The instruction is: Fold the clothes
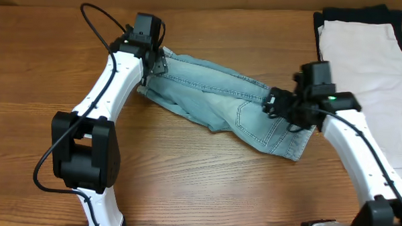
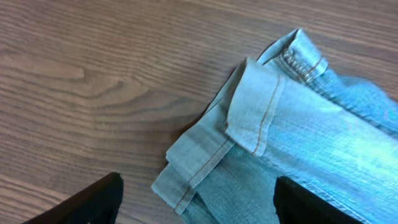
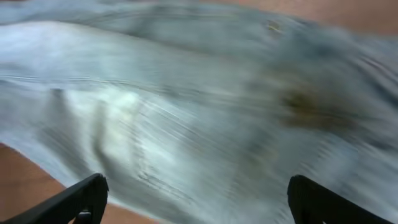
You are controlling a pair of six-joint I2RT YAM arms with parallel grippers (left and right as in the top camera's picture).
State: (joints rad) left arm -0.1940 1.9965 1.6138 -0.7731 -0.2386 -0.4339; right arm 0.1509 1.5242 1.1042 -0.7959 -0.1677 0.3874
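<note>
Light blue jeans (image 1: 218, 103) lie crumpled across the middle of the wooden table, leg ends to the left, waist and back pocket to the right. My left gripper (image 1: 156, 61) is open over the leg cuffs (image 2: 249, 118) and holds nothing; its fingers (image 2: 196, 208) straddle the hem. My right gripper (image 1: 274, 104) is open just above the waist end; the right wrist view shows blurred denim (image 3: 199, 106) between its spread fingers (image 3: 196, 205).
A folded white garment (image 1: 363, 72) on a black one lies at the far right edge of the table. Bare wood (image 1: 205, 187) shows in front of the jeans and at the left.
</note>
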